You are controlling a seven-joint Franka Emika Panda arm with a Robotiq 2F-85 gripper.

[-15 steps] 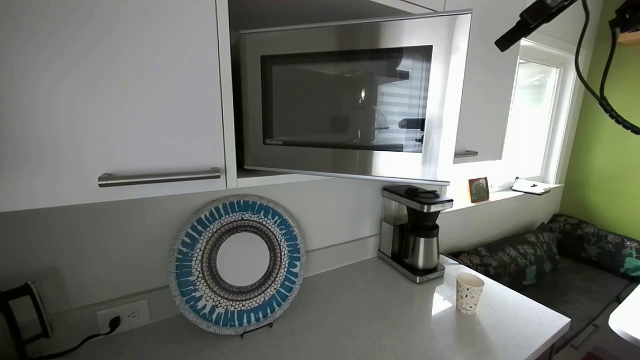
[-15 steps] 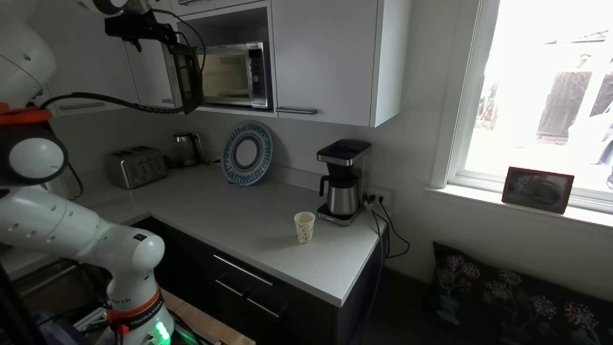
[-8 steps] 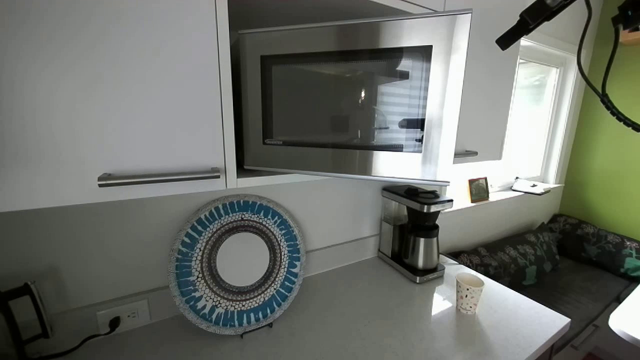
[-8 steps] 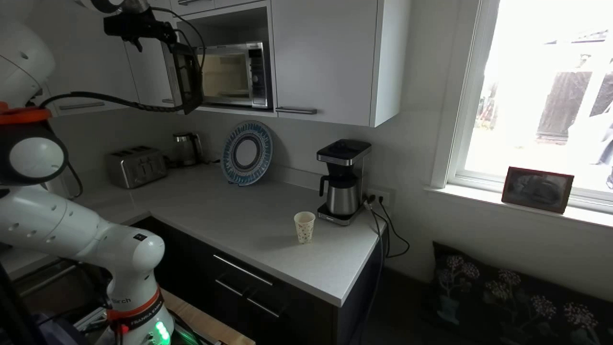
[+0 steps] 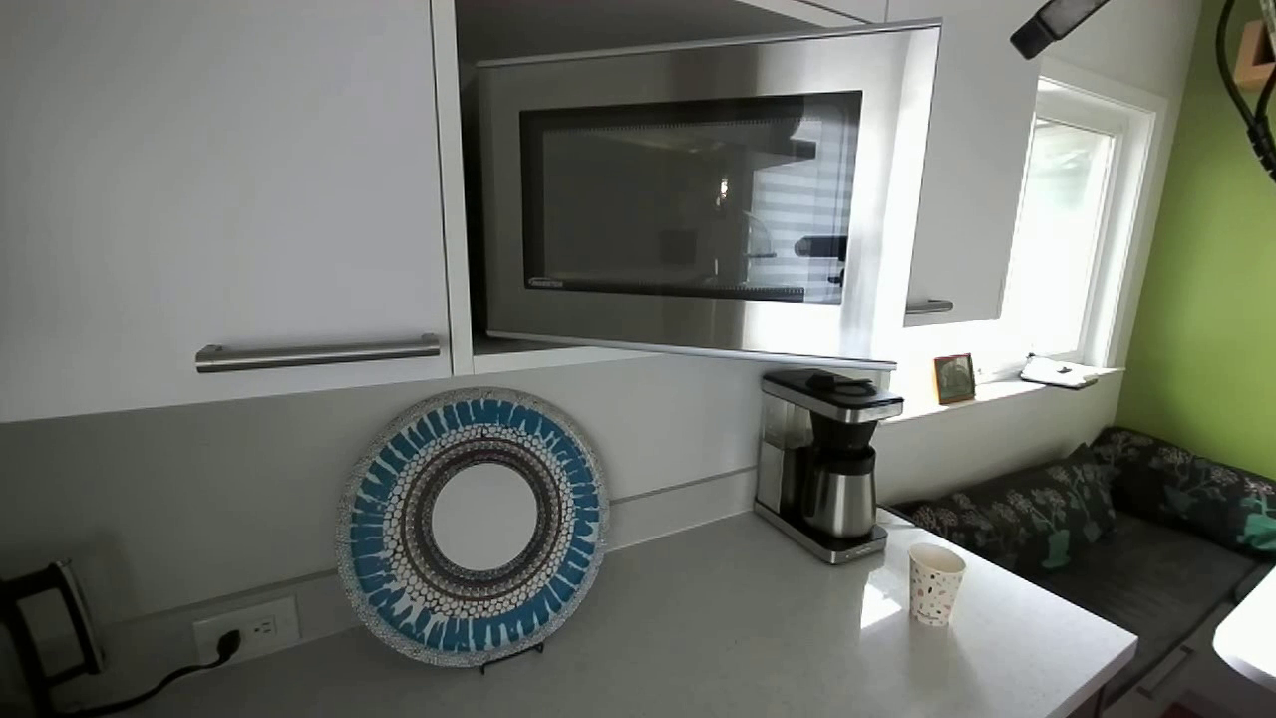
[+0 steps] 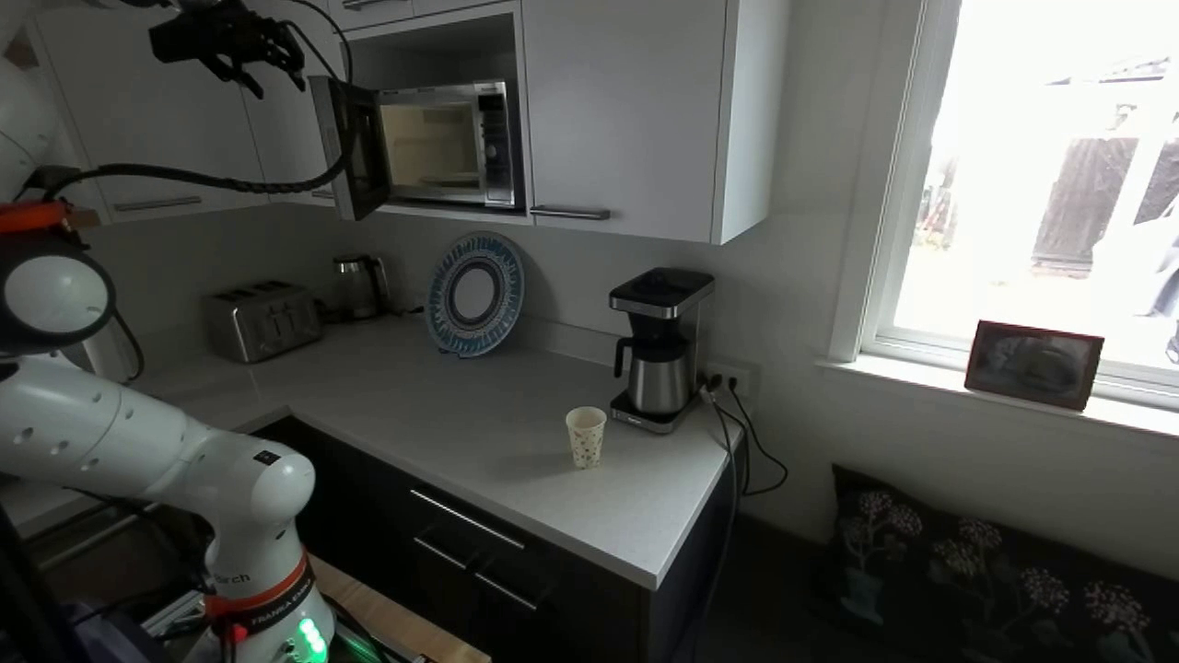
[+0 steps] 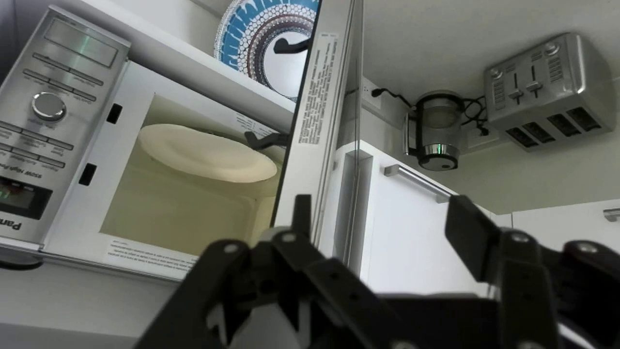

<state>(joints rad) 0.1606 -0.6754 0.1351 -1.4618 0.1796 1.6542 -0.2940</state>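
Arm (image 6: pixel 138 433) and claw (image 6: pixel 279 88) shifted sideways in an exterior view, uncovering top of microwave door (image 6: pixel 368 157); door itself unmoved, hanging open.
Table (image 6: pixel 461 414) runs below; microwave (image 6: pixel 497 143) sits above it in cabinet nook (image 6: pixel 442 57), inside exposed. Door juts from its front, near the claw but not gripped, so it stands open unheld; contact or slight gap, can't tell. Coffee maker (image 6: pixel 656 350) and blue patterned plate (image 6: pixel 475 295) on table. Claw spread wide, holding nothing. Paper cup (image 6: pixel 586 437) upright, near coffee maker.
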